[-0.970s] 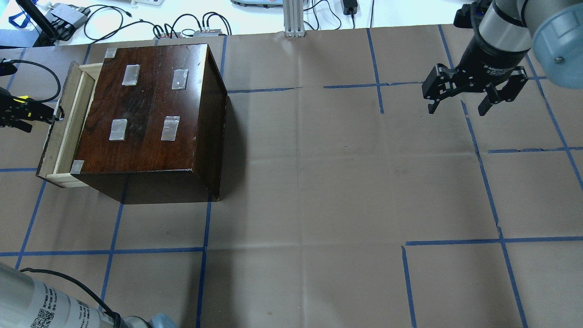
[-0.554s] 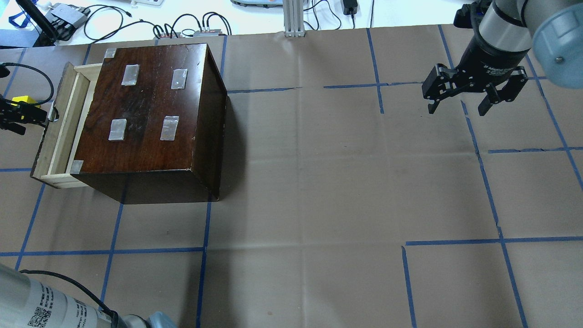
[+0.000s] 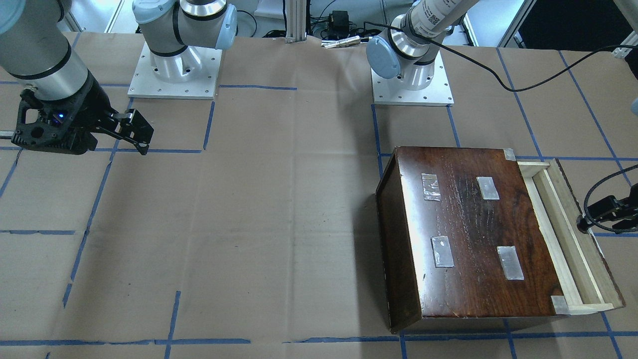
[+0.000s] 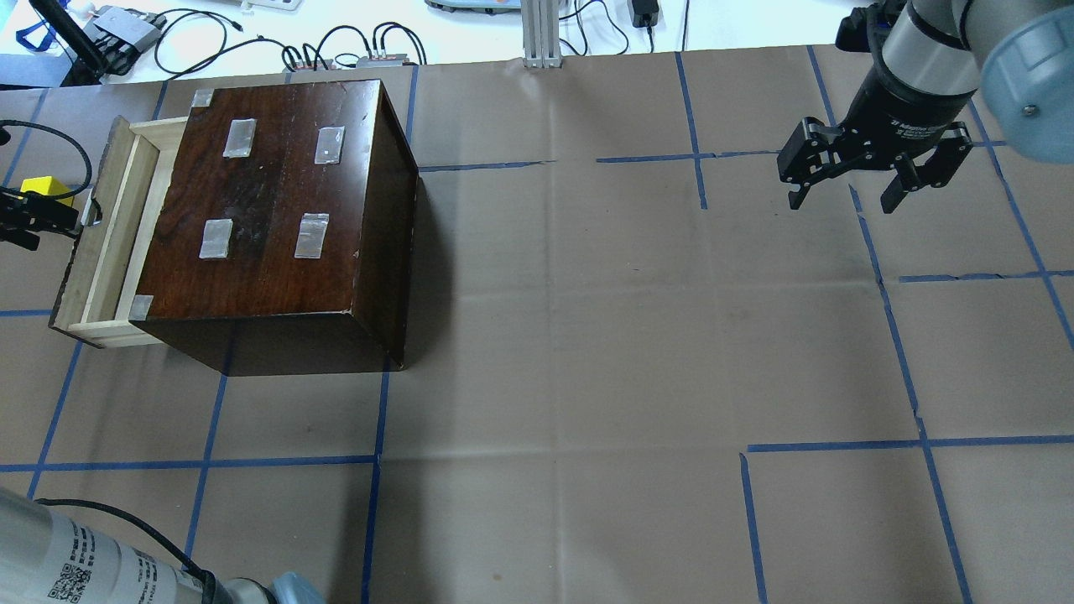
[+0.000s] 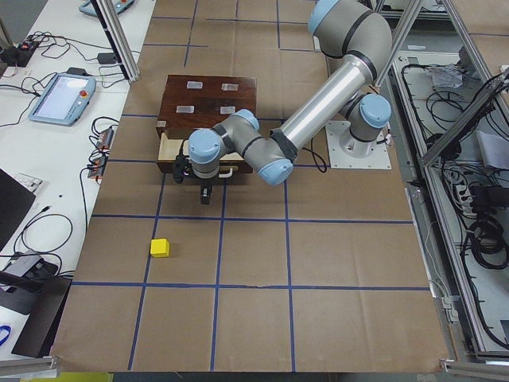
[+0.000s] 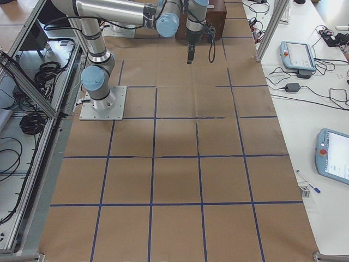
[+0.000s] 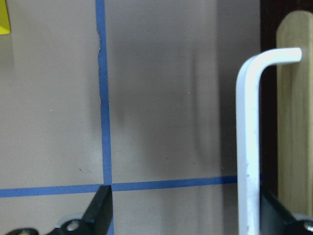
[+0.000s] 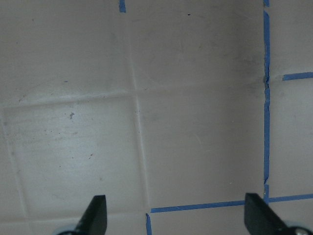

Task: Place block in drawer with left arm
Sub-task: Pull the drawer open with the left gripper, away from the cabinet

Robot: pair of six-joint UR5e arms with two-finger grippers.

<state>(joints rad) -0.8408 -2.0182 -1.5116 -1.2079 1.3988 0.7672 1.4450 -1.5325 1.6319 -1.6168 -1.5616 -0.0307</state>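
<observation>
At the far left edge of the overhead view you find the left gripper point(image 4: 46, 222), low beside the drawer point(image 4: 84, 260). In the left wrist view its two black fingers point(image 7: 102, 213) stand wide apart at the bottom corners of the frame, with the drawer's white handle between them but not clamped, so it grips nothing. The drawer's white handle point(image 7: 247, 132) rises along the right-hand finger in that view. Its bent end points at the drawer's front on the right edge.

The drawer stands partly out of the left side of the dark box point(image 4: 268, 210), its pale tray walls showing along the box's left edge. The block point(image 4: 46, 188) sits on the brown paper of the table point(image 4: 587, 335), outside the drawer and just above the left gripper in the overhead frame. In the exterior left view you see it lower left of centre, near the tip of the left arm point(image 5: 318, 103) but apart from it. A sliver of it shows in the upper left corner of the left wrist view.

In the upper right of the overhead view, the right gripper point(image 4: 841, 200) hangs over the table with its fingers spread wide and nothing between them. Blue tape lines point(image 4: 285, 460) cross the paper.
</observation>
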